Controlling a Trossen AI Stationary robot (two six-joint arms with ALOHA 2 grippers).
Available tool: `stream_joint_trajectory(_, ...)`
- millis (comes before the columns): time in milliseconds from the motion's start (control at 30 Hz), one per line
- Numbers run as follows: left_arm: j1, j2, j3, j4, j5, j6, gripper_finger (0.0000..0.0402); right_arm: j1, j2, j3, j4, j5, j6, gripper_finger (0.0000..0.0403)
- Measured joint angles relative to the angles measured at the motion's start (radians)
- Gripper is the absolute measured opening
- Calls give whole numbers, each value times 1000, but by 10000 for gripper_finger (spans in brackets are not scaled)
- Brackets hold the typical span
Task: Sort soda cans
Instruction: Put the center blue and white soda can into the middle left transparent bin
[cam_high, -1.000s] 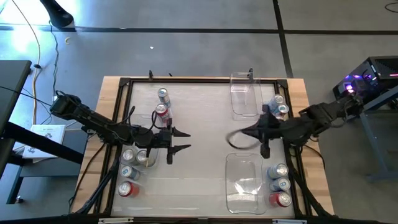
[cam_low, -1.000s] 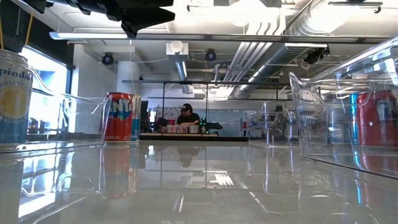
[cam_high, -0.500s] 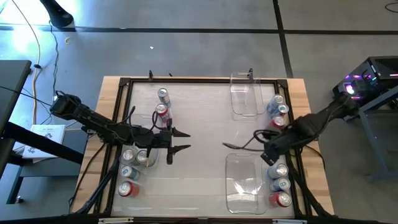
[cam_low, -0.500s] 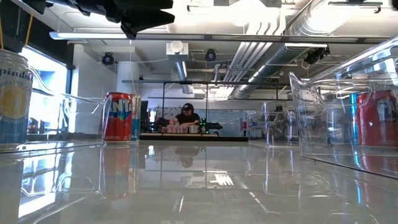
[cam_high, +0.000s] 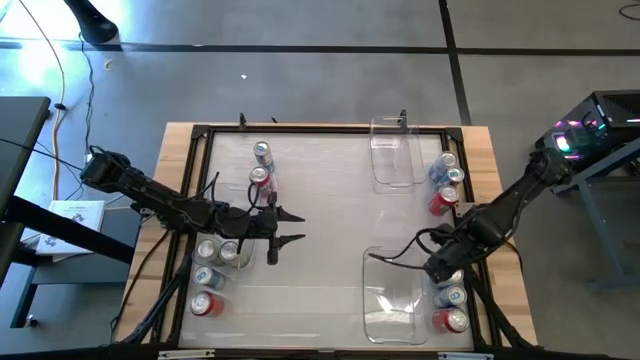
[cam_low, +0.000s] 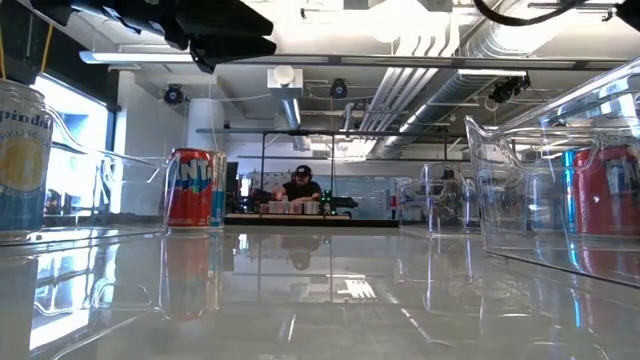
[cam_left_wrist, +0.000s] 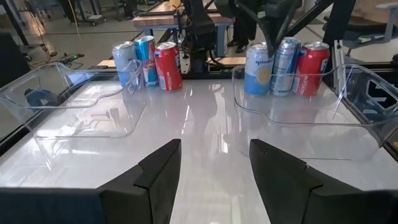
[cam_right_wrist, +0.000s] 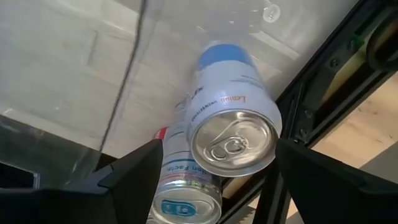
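Since a second ago my right arm has swung from the far right cluster of cans toward the near right corner, and my right gripper (cam_high: 440, 268) has come apart from clenched to spread. Now it hangs straight over the pale blue-topped can (cam_right_wrist: 233, 121), the farthest of a row of three standing along the table's right edge, its two dark fingers (cam_right_wrist: 134, 180) about a can's width apart just above the silver lid and touching nothing. A second can (cam_right_wrist: 180, 186) stands just beside it under my wrist, and a red-topped can (cam_high: 453, 320) closes the row at the near end. Just to the left of that row lies a clear plastic bin (cam_high: 392, 295). Farther along the right edge stand three more cans (cam_high: 445, 183), next to another clear bin (cam_high: 393, 152).

My left gripper (cam_high: 288, 227) has not stirred: it waits over the left half of the table, fingers (cam_left_wrist: 155, 174) parted and grasping nothing. Beside that arm stand two cans (cam_high: 261, 165) toward the far side, and a group of four cans (cam_high: 213, 268) sits near the left edge.
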Motion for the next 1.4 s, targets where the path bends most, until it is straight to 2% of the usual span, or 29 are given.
stream_joint_trajectory(233, 0, 0, 0, 2, 0, 0, 184, 44, -5, -74, 75, -31, 73, 309)
stream_joint_trajectory(533, 0, 0, 0, 4, -1, -1, 184, 45, -11, -86, 76, -59, 65, 309)
stream_joint_trajectory(800, 0, 0, 0, 5, -1, -1, 184, 44, -20, -14, 45, 25, 71, 309)
stream_joint_trajectory(967, 0, 0, 0, 5, -1, -1, 184, 46, -20, -10, -18, 28, 96, 308)
stream_joint_trajectory(1067, 0, 0, 0, 4, -1, -1, 184, 53, -19, -23, -37, 27, 95, 308)
stream_joint_trajectory(1400, 0, 0, 0, 3, -1, -2, 184, 53, -20, -101, 59, 40, 84, 308)
